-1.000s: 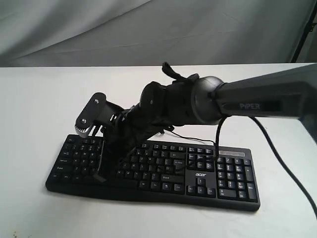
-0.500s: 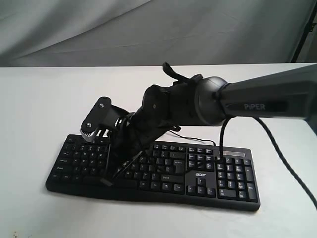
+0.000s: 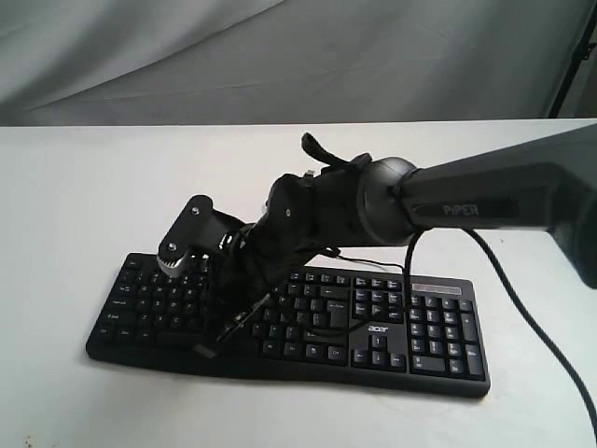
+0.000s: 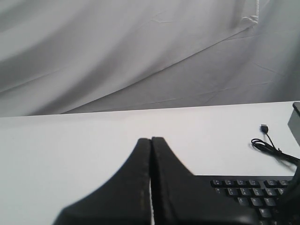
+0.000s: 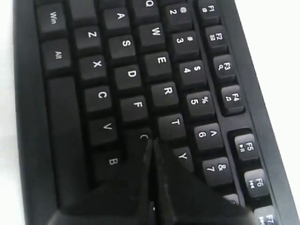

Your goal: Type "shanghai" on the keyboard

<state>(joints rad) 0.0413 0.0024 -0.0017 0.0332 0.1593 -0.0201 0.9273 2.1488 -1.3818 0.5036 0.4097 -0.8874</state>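
Grey cloth [image 3: 280, 56] hangs in folds behind a white worktop [image 3: 75, 187]. On the worktop, toward the front and middle of the exterior view, lies the keyboard [image 3: 420, 327], black with white legends, its number pad at the right end and its long side running left to right.

From the right edge a dark arm [image 3: 485, 191] marked PIPER reaches across the middle and bends down over the left half of the keys. The right hand [image 5: 151, 143] has its two fingers pressed flat together with nothing between them. In the right wrist view the joined tips point down at the letter rows: the F key [image 5: 136, 107] and the T key [image 5: 174, 124] lie just beyond them, the B key [image 5: 110, 163] on one side and the Y key [image 5: 183, 157] on the other. The tips cover most of the key next to F, whose legend is half hidden. Whether they press it or only hang just above it cannot be told.

The left hand [image 4: 151, 139] is likewise closed tight, fingers touching along their length, and carries nothing. It is held above bare worktop, with a corner of the keyboard just beside it. Past that corner a thin black cable [image 4: 269, 145] lies loosely curled on the worktop, its plug [image 4: 265, 127] free.
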